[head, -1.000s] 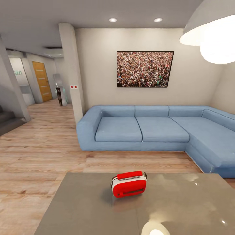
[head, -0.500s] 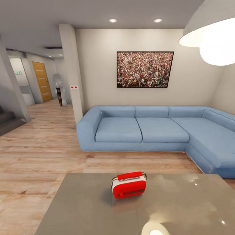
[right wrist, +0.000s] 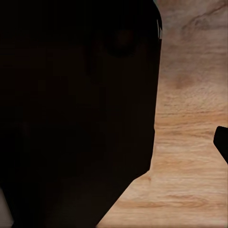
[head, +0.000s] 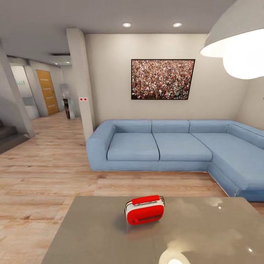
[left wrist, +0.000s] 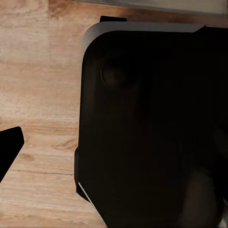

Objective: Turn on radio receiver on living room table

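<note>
The red radio receiver [head: 145, 210], with its white band and red top handle, stands upright on the grey glossy table [head: 95, 234], near the table's far edge and about midway across. In the left wrist view a large dark robot body part [left wrist: 152, 128] hangs over the wood floor, with a small black tip [left wrist: 9, 147] at the frame's edge. The right wrist view has a similar dark mass [right wrist: 76, 114] and black tip [right wrist: 222, 142]. Whether either gripper is open or shut cannot be read.
Beyond the table a blue L-shaped sofa [head: 165, 146] stands against the white wall under a framed crowd picture [head: 162, 79]. A white pendant lamp [head: 238, 44] hangs at upper right. A pillar [head: 82, 84], a hallway with an orange door [head: 47, 91] and steps [head: 7, 135] lie to the left.
The whole head view has slipped slightly downward, so the camera moved. The radio receiver has kept its place on the table.
</note>
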`<state>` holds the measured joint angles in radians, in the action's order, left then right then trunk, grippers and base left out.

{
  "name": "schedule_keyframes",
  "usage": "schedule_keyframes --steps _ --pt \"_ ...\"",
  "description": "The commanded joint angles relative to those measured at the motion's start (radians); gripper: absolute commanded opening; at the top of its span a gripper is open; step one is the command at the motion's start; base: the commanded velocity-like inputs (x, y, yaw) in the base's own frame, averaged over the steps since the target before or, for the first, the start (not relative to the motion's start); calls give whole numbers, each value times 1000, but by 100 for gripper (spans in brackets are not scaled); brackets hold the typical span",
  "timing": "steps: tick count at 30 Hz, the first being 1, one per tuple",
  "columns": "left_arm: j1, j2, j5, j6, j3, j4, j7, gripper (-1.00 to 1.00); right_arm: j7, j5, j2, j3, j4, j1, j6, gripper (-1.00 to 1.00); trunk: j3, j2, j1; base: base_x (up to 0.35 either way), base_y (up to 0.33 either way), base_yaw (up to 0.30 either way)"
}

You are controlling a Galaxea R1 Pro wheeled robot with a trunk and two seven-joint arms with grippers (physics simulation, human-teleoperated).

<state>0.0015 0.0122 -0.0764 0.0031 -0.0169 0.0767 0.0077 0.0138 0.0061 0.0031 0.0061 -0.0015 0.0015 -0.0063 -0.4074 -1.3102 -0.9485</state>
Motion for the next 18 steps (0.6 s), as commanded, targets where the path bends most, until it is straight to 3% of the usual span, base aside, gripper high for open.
schedule_keyframes --steps 1,18 --pt "0 0 0 0 0 0 0 100 0 0 0 0 0 0 0 100 3 7 4 0 0 0" --pt "0 0 0 0 0 0 -2 100 0 1 -1 1 0 0 -2 100 52 126 69 0 0 0"
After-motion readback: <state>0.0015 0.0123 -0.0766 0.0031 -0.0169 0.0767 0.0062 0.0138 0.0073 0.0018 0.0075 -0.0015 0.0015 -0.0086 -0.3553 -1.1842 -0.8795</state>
